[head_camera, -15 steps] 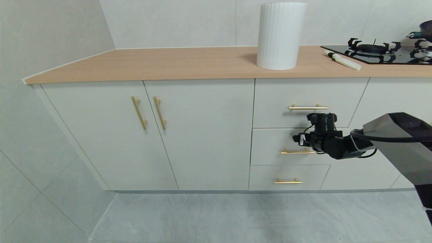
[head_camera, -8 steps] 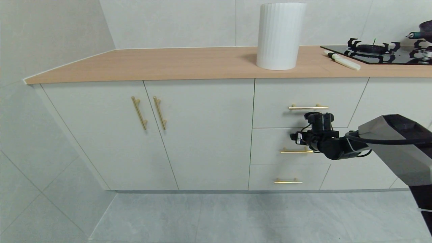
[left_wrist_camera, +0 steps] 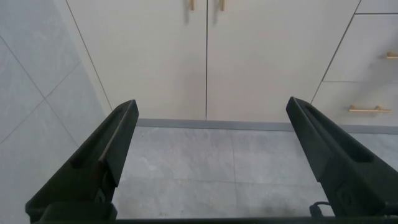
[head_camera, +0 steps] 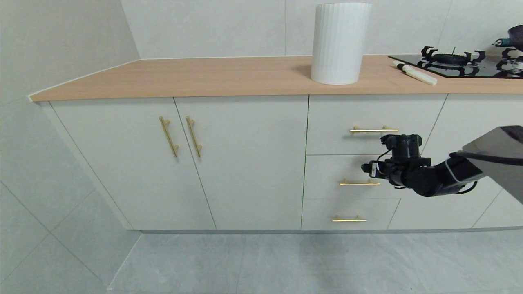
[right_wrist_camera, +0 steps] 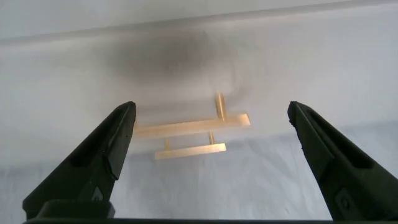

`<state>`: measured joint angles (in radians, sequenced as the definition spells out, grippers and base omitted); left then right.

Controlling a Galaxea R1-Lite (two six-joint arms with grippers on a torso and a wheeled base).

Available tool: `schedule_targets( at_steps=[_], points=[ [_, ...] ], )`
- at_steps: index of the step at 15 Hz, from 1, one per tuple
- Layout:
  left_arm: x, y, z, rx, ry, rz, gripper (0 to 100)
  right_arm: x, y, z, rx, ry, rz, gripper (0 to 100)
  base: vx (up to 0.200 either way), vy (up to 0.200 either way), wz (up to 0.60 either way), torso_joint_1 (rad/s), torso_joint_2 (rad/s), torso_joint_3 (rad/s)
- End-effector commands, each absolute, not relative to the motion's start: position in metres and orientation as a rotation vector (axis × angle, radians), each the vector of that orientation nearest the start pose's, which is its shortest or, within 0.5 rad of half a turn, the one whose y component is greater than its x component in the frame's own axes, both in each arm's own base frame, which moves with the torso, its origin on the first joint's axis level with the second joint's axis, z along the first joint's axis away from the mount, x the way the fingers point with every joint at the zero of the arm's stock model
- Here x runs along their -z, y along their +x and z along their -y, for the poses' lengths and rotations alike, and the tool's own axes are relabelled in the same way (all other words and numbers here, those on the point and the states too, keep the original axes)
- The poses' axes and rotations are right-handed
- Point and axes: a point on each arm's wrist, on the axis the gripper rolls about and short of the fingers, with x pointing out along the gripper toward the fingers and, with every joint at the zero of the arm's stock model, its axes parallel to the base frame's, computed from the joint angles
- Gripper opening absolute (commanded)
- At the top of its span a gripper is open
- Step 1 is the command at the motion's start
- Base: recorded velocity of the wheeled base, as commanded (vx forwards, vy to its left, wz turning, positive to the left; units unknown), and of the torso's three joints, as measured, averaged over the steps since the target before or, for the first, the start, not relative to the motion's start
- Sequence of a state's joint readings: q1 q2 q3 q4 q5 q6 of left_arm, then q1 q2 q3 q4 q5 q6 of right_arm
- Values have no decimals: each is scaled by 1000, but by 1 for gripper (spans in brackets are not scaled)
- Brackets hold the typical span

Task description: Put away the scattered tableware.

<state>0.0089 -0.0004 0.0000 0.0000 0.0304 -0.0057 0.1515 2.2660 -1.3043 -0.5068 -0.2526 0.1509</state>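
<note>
A: Brass is the target: the right gripper (right_wrist_camera: 210,112) is hovering just beside the middle drawer handle (head_camera: 359,183), fingers (right_wrist_camera: 118,143) spread wide, gripping nothing.
B: What's the good way in?
A: I'd be centring that handle between the fingers, closing squarely, then pulling straight outward, not sideways.
B: And the tableware?
A: A white utensil (head_camera: 414,73) is lying on the countertop (head_camera: 204,77), well above that handle and to its right. The left gripper (left_wrist_camera: 210,106) is gaping wide too, empty, low to the handle's left.

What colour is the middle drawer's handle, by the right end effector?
Gold; the middle drawer handle shows best in the head view.
</note>
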Motion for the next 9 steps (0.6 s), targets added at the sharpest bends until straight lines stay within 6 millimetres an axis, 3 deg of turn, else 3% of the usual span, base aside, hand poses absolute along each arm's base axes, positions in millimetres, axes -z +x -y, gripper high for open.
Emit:
schedule_targets(
  at_steps=[1, 4, 5, 6, 7, 8, 9],
  points=[
    [-75, -23, 0, -40, -6, 0, 100, -163, 356, -49, 131, 78, -316, 100, 0, 0, 0, 0, 0, 0],
    [-75, -23, 0, -40, -6, 0, 100, -213, 239, -32, 117, 100, -176, 100, 0, 0, 0, 0, 0, 0],
    [-75, -23, 0, -40, -6, 0, 100, -216, 218, -30, 110, 102, -150, 100, 0, 0, 0, 0, 0, 0],
    [-75, -23, 0, -40, -6, 0, 100, -224, 163, -22, 100, 70, -68, 100, 0, 0, 0, 0, 0, 0],
    [-75, -23, 0, -40, -6, 0, 100, -222, 126, -15, 103, 22, -26, 100, 0, 0, 0, 0, 0, 0],
    [-75, -23, 0, -40, -5, 0, 100, -222, 112, -13, 112, 2, -10, 100, 0, 0, 0, 0, 0, 0],
    [-75, -23, 0, -40, -6, 0, 100, -220, 69, -4, 153, -41, 31, 100, 0, 0, 0, 0, 0, 0]
  ],
)
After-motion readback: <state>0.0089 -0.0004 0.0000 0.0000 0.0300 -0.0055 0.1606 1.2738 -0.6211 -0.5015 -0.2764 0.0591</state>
